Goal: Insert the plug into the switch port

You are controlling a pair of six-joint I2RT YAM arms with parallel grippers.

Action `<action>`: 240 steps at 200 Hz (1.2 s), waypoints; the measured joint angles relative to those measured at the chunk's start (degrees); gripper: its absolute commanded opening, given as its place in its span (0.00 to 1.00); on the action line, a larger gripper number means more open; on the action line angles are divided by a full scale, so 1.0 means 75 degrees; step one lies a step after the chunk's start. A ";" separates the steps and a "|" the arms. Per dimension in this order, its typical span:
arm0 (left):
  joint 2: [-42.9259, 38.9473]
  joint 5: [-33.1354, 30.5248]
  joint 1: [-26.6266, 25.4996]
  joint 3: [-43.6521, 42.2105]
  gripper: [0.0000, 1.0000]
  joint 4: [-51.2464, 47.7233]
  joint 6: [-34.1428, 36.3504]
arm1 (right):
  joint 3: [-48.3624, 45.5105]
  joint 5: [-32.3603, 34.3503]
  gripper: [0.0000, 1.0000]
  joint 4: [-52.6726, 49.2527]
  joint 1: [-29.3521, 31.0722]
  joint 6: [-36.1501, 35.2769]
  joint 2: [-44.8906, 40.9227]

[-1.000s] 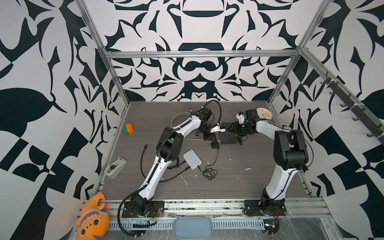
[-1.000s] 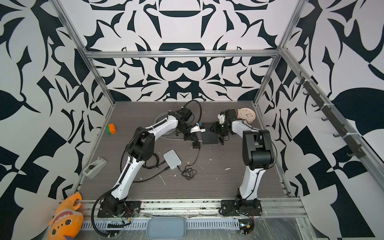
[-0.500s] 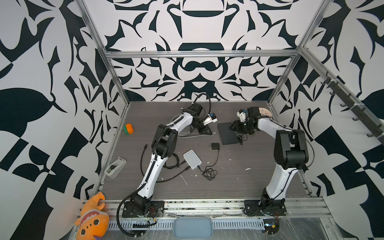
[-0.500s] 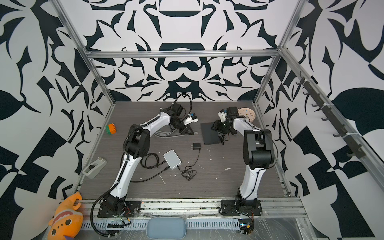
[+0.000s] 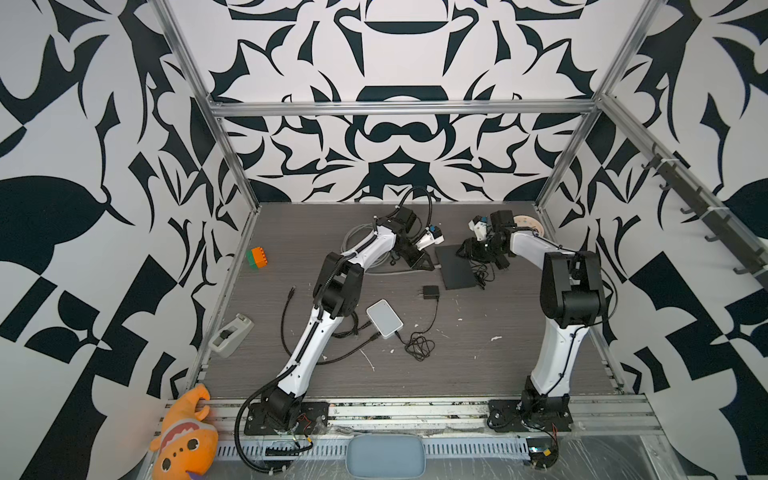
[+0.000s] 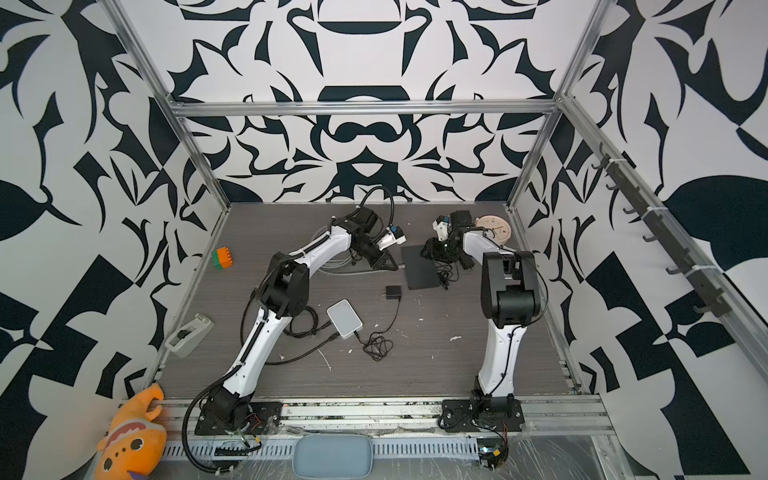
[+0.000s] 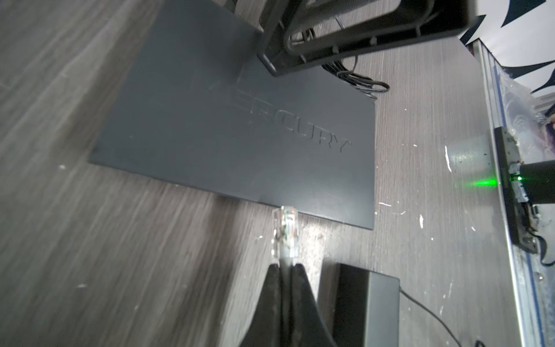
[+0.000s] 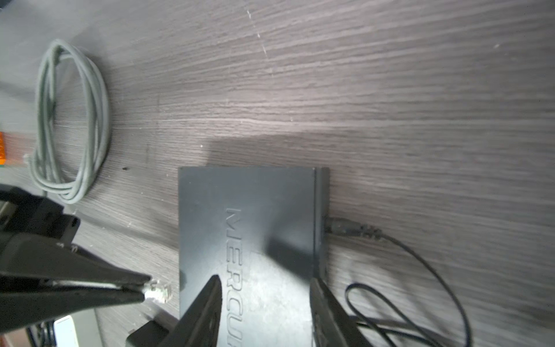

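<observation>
The left gripper [image 7: 286, 266] has its black fingers pressed together on the grey cable [image 7: 286, 260], right behind the clear plug [image 7: 285, 231]. The plug sticks out past the fingertips, low over the wood-grain table [image 7: 120, 240]. We see its nose just beside one side edge of the flat black switch [image 7: 240, 126], near a corner. In the right wrist view the plug [image 8: 157, 291] and the switch [image 8: 246, 225] are a sliver apart. The side wall it faces is hidden from us.

The right gripper [image 8: 264, 282] has its jaws spread partway, the two fingers standing over the switch's lettered top face. We cannot tell whether they press on it. A thin black lead [image 8: 345, 229] is plugged into the switch's opposite side and loops away across the table.

A black power adapter [image 7: 366, 300] lies near the left gripper. The rest of the grey cable lies as a loose coil [image 8: 72, 120] well apart from the switch.

In both top views the two grippers meet at the switch [image 5: 457, 266] [image 6: 417, 266] toward the back of the table. A white box [image 5: 384, 318] lies nearer the front, with an orange-and-green block [image 5: 257, 257] off to the left.
</observation>
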 measured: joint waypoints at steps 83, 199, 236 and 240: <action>-0.0131 0.0306 -0.0012 -0.0941 0.00 0.0344 -0.0898 | 0.0015 0.0055 0.52 -0.0323 -0.0012 -0.0358 0.0000; -0.0131 0.0382 -0.0198 -0.0941 0.00 0.0653 -0.1367 | 0.0230 -0.0210 0.52 -0.0603 -0.0090 -0.0799 0.0493; -0.0131 0.0350 -0.0204 -0.0944 0.00 0.0685 -0.1413 | 0.0326 -0.0227 0.51 -0.0790 -0.0093 -0.0965 0.0525; -0.0131 0.0350 -0.0204 -0.0947 0.00 0.0685 -0.1419 | 0.0338 -0.0233 0.51 -0.0807 -0.0093 -0.0973 0.0530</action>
